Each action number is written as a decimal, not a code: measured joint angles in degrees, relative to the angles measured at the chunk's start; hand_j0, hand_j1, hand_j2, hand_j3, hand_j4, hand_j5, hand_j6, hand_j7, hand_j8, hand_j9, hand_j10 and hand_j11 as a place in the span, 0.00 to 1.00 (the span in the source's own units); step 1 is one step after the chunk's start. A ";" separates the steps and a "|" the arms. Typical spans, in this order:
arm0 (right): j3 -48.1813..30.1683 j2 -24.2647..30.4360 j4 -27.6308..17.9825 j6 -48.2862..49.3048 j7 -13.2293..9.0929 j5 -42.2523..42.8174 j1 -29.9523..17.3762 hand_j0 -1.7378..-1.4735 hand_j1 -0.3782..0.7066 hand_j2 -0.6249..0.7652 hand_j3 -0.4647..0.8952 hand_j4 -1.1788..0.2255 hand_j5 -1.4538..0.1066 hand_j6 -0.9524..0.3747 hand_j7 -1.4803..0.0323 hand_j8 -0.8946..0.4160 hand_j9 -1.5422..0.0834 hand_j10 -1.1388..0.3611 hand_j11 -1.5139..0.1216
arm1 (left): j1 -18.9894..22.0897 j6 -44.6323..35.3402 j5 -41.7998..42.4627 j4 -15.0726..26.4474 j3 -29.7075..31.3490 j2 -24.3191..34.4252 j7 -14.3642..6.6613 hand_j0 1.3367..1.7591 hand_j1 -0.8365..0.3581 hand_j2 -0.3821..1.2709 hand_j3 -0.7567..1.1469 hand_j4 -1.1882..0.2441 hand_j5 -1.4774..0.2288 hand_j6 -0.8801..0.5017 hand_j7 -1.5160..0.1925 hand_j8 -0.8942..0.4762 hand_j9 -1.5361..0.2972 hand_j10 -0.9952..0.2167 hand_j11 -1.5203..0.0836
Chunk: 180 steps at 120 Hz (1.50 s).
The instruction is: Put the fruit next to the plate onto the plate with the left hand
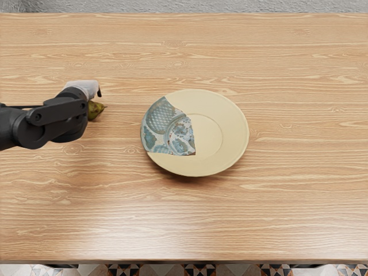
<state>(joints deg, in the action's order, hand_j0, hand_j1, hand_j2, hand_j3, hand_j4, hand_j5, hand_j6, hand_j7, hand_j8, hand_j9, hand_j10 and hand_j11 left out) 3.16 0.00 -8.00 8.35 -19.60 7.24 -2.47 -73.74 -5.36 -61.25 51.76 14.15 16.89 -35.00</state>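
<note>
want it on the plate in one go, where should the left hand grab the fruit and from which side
Probably around its wider body, coming from above and the left, where the left hand is. The fruit is small and lies low, its narrow tip seeming to point right toward the plate. The hand hides part of it.

1. no word, number, brand or sign can be read anywhere on the wooden table (pixel 287 69).
2. the plate (pixel 230 118) carries only a blue-green patterned patch, with no lettering.
3. the left hand (pixel 81 92) shows no legible marking.
</note>
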 joint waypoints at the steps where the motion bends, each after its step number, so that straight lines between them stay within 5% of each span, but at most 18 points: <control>1: 0.00 0.00 0.00 0.00 0.00 0.00 0.00 0.30 0.03 0.45 0.34 0.84 0.93 0.72 0.98 0.68 0.95 0.76 0.93 | 0.00 0.00 0.00 -0.01 0.00 -0.05 0.00 0.76 0.63 0.28 0.40 0.58 0.59 0.37 0.61 0.39 0.58 0.52 0.66; 180: -0.09 0.00 0.00 0.00 0.00 -0.04 0.01 0.30 0.03 0.45 0.34 0.84 0.93 0.72 0.98 0.68 0.95 0.76 0.93 | 0.70 -0.21 0.01 -3.86 0.18 -3.09 0.00 0.76 0.63 0.28 0.40 0.57 0.59 0.37 0.61 0.38 0.58 0.52 0.65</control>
<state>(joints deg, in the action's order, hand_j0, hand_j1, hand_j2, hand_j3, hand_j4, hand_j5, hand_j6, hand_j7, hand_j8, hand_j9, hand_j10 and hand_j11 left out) 3.07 0.00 -8.00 8.35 -19.60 7.21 -2.46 -73.04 -5.57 -61.24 47.91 14.33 13.80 -35.00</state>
